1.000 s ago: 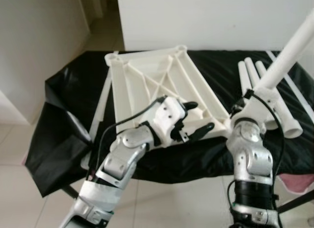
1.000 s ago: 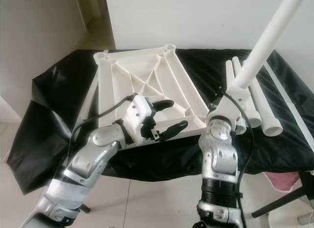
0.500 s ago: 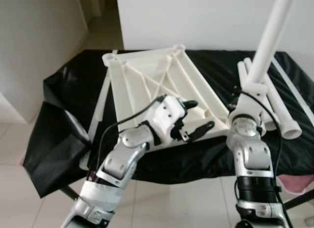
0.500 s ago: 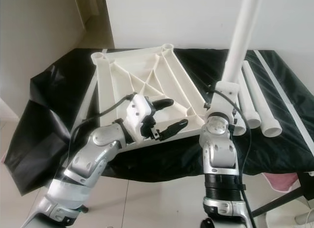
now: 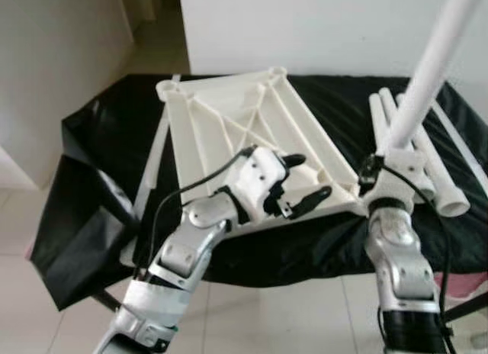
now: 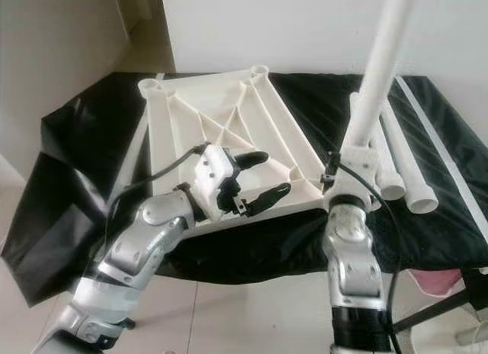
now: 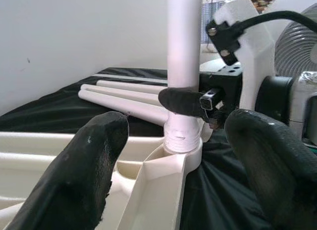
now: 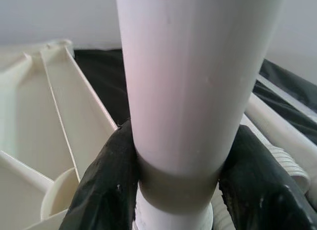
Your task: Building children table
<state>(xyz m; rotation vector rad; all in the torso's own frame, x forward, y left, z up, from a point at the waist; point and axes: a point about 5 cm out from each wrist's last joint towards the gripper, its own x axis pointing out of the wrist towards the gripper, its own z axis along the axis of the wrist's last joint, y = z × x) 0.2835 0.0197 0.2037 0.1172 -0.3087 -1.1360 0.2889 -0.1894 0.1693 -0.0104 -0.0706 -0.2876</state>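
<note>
A white ribbed tabletop [image 5: 236,125] lies upside down on the black-covered table [image 5: 99,148]. My right gripper [image 8: 173,185] is shut on a white table leg [image 5: 427,72], held nearly upright with its lower end in the tabletop's near right corner socket [image 7: 181,150]. My left gripper [image 5: 301,182] hovers open over the tabletop's near edge, its fingers [image 7: 94,160] spread and empty, facing the socket. Three more white legs [image 6: 396,163] lie side by side on the table to the right.
A thin white rail [image 5: 156,159] lies along the tabletop's left side, another [image 6: 438,152] at the far right. The black cover hangs off the table's left end [image 5: 69,247]. A white wall [image 5: 320,26] stands behind; tiled floor [image 5: 282,316] lies below.
The leg in my right gripper has tilted slightly right again and settled at the corner socket. My right arm has shifted right. The left gripper has hardly moved.
</note>
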